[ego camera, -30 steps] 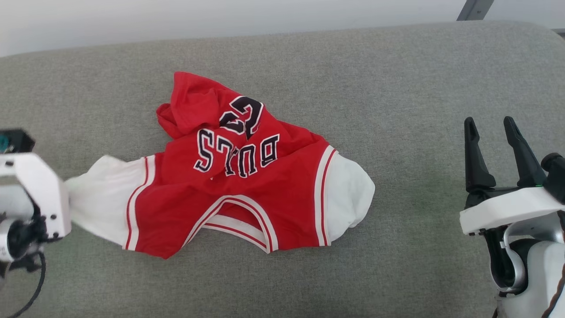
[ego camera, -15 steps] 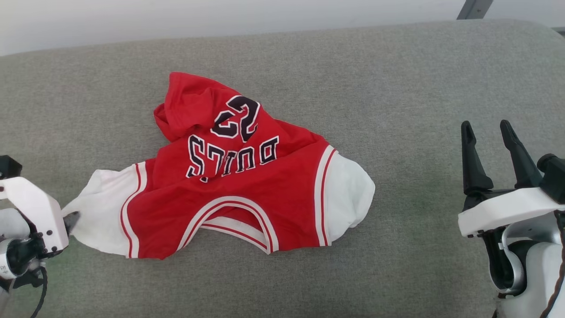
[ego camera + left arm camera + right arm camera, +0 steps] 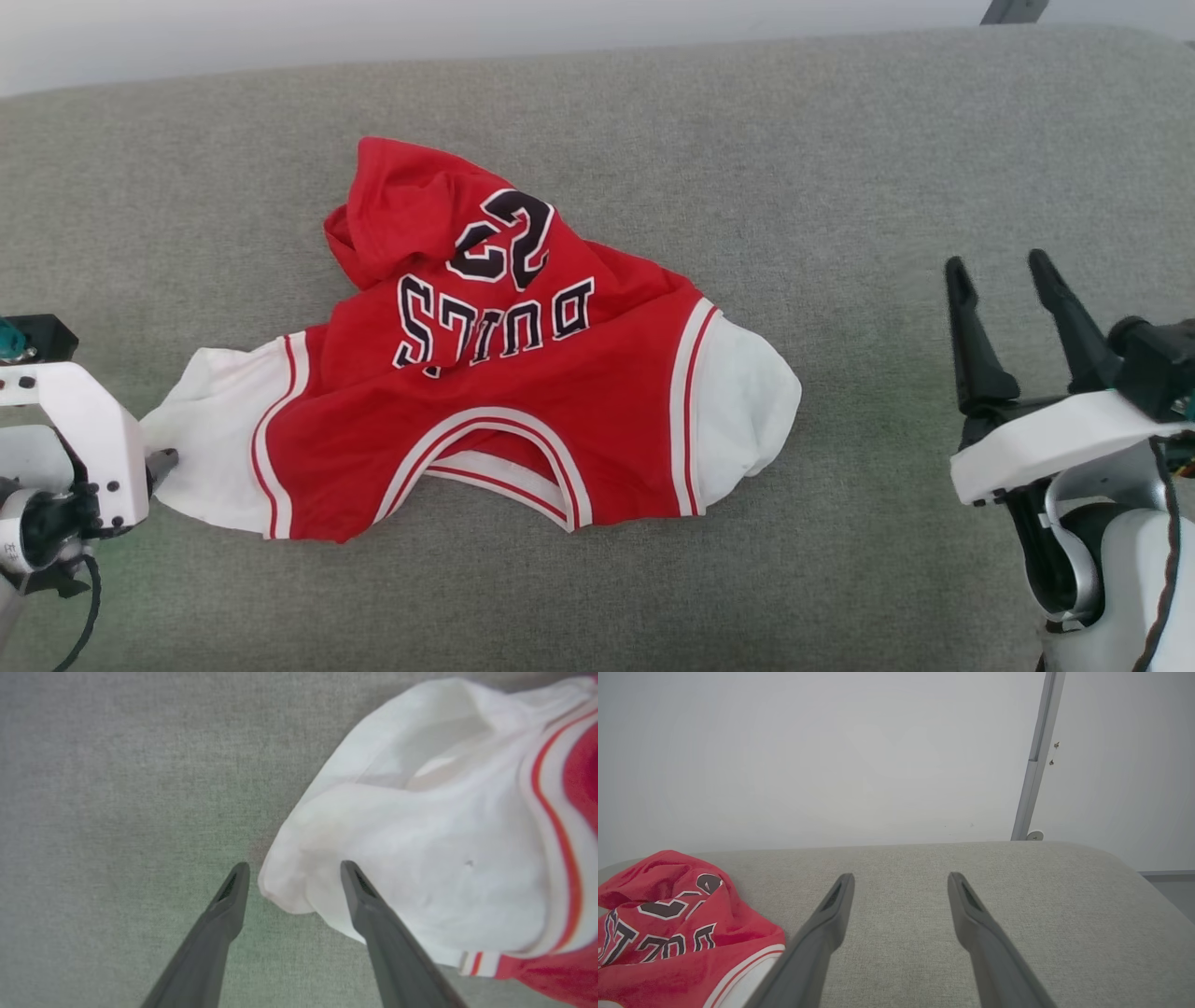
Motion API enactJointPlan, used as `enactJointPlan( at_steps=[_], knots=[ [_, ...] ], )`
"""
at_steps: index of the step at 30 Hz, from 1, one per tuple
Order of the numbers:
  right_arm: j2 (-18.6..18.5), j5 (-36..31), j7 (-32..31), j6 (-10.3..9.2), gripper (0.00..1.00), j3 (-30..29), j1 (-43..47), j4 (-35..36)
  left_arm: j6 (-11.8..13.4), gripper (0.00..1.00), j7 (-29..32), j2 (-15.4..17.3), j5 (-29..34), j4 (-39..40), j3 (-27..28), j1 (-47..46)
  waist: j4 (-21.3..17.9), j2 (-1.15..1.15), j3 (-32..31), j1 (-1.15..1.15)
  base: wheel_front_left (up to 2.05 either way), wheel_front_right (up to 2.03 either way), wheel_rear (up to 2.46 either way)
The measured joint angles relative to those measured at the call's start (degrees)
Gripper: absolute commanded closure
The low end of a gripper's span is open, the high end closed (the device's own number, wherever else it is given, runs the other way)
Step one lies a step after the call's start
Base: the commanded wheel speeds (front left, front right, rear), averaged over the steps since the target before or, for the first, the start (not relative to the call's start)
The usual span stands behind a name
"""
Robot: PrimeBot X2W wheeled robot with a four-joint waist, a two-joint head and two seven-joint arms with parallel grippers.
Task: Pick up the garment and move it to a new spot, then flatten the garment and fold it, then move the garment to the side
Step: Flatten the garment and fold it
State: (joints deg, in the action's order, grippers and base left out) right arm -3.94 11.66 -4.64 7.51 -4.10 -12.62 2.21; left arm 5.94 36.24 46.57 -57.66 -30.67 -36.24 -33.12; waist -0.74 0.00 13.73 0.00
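Jersey (image 3: 523,411) lay crumpled on the grey pad (image 3: 840,140), a little toward 9 o'clock of its middle in the head view. Neck opening faced 6 o'clock; lettering read upside down. The body was bunched and folded over itself toward 11–12 o'clock, so the hem was hidden. One white sleeve (image 3: 210,425) stretched out to 9 o'clock and the other (image 3: 747,411) lay rounded at 3 o'clock.

Left tool (image 3: 294,864) sat at 9 o'clock of the jersey. In its wrist view the fingers stood spread, the tip of the white sleeve lay loose on the pad between them, and one finger (image 3: 369,905) crossed over the cloth. Nothing was pinched: open, holding nothing. Right tool (image 3: 996,259) stood at 3 o'clock, well apart from the jersey, fingers spread and empty, pointing to 12 o'clock.

Judgement: the jersey looked set down at its spot, so the flatten step was in hand, barely started. The shoulders were roughly spread and the body was not.

Next move, as I read it: clear the left tool from the sleeve, find the bunched hem near 11–12 o'clock, and draw it out toward 12 o'clock, preferably with both tools at separate corners. Care needed to pinch only the hem edge and not drag the whole jersey.
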Motion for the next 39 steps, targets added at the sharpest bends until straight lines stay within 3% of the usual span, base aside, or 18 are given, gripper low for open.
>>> enactJointPlan(
  at_steps=[6, 7, 8, 9, 16, 21, 27, 36, 37, 38, 39],
  knots=[
    [-2.0, 1.4, -2.6, -0.01, 0.00, 3.4, 0.3, 1.6, -1.6, 0.00, -0.5, -2.6, 0.1, -5.6, -0.6, -1.9, -0.4, 0.00, 0.8, 0.00, 0.00, 0.00, 0.00],
    [-2.4, 1.9, -3.5, 0.00, 0.00, 4.2, 0.4, 1.7, -2.3, 0.38, -0.2, -3.1, -0.2, -6.3, -0.7, -2.0, -0.4, 0.00, 0.8, 0.00, 0.00, 0.00, 0.00],
    [-2.7, 2.6, -4.3, 0.00, 0.00, 4.8, 0.6, 1.9, -2.8, 0.92, 0.0, -3.5, -0.5, -6.9, -0.7, -2.3, -0.4, 0.00, 0.7, 0.00, 0.00, 0.00, 0.00],
    [-3.4, 3.3, -5.5, -0.01, 0.00, 5.9, 0.9, 2.2, -3.5, 1.00, 0.0, -3.8, -0.5, -7.4, -0.8, -2.6, -0.2, 0.00, 0.7, 0.00, 0.00, 0.00, 0.00],
    [-8.6, 9.7, -21.3, 0.00, 0.00, 13.5, 2.9, 3.3, -6.0, 1.00, 0.0, -7.1, -0.8, -10.1, -2.0, -4.6, 1.4, 0.00, 0.4, 0.00, 0.00, 0.00, 0.00],
    [-11.8, 11.5, -31.1, -0.01, 0.00, 15.7, 1.1, 4.2, -7.2, 1.00, -0.5, -8.6, -0.4, -11.5, -2.5, -6.4, 3.0, 0.00, 1.2, 0.00, 0.00, 0.00, 0.00],
    [-13.4, 11.4, -37.5, 0.00, 0.00, 17.7, -3.8, 1.2, -8.5, 1.00, -1.4, -10.5, 0.2, -12.4, -3.1, -8.7, 5.3, 0.00, 2.7, 0.00, 0.00, 0.00, 0.00],
    [-14.9, 12.0, -45.1, -0.02, 0.00, 25.1, -10.0, -9.3, -10.1, 1.00, -3.0, -13.2, 0.5, -14.0, -3.7, -11.3, 8.5, 0.00, 4.9, 0.00, 0.00, 0.00, 0.00],
    [-15.1, 13.0, -45.7, -0.04, 0.08, 25.9, -10.7, -10.0, -10.2, 1.00, -3.1, -13.5, 0.5, -14.3, -3.7, -11.4, 8.7, 0.00, 5.1, 0.00, 0.00, 0.00, 0.00],
    [-15.7, 13.5, -45.9, -0.03, 1.00, 26.7, -11.5, -10.6, -10.4, 1.00, -3.3, -13.6, 0.5, -14.6, -3.7, -11.6, 8.9, 0.00, 5.2, 0.00, 0.00, 0.00, 0.00],
    [-15.9, 14.4, -46.3, -0.03, 1.00, 27.3, -12.1, -11.3, -10.5, 1.00, -3.3, -13.7, 0.5, -14.9, -3.7, -11.9, 9.1, 0.00, 5.3, 0.00, 0.00, 0.00, 0.00]
  ],
)
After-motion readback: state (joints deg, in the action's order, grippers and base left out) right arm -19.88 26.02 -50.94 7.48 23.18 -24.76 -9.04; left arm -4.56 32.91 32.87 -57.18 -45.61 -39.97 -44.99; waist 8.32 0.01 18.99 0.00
